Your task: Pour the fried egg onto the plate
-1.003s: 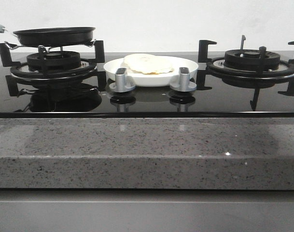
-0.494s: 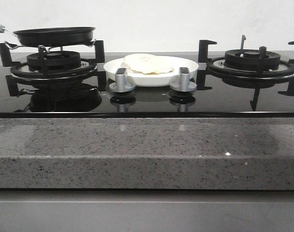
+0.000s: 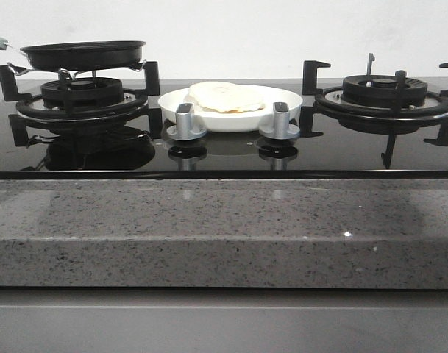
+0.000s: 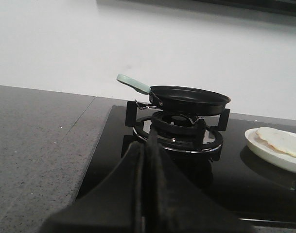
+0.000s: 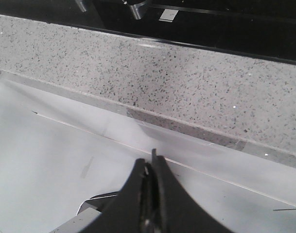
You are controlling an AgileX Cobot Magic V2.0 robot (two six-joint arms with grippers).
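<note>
The fried egg, a pale cream disc, lies on the white plate at the middle back of the black glass hob. Both show at the edge of the left wrist view: the egg on the plate. The black frying pan with its pale green handle sits empty on the left burner. My left gripper is shut and empty, short of the left burner. My right gripper is shut and empty, in front of the counter, higher than its top. Neither gripper shows in the front view.
Two silver knobs stand in front of the plate. A second burner with black pan supports is at the right. A speckled grey stone counter runs along the hob's front, with a grey cabinet face below it.
</note>
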